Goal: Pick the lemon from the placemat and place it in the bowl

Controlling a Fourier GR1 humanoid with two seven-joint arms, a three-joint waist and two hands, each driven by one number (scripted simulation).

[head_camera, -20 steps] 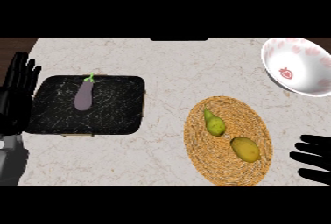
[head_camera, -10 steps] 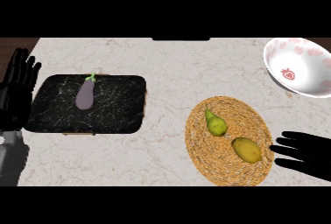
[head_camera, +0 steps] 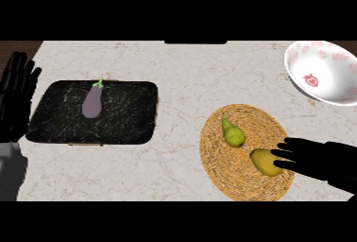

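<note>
Counter (head_camera: 181,71): pale marble, carries everything.
Black tray (head_camera: 132,123), left: holds one purple eggplant (head_camera: 93,101); no part in the task.
Woven placemat (head_camera: 237,186), right of centre: bears two fruits.
Bowl (head_camera: 327,90), white with strawberry print, far right corner, well apart from the placemat; nothing visible inside.
Right hand (head_camera: 322,158): fingers extended and spread, tips touching the lemon's right side, not curled round it.
Left hand (head_camera: 17,94): open, resting at left edge.
Lemon (head_camera: 265,161): lying on the mat. Green pear-like fruit (head_camera: 233,134) just beside it.
Judgement: reach nearly done; grasp, lift, carry and placing all remain.
</note>
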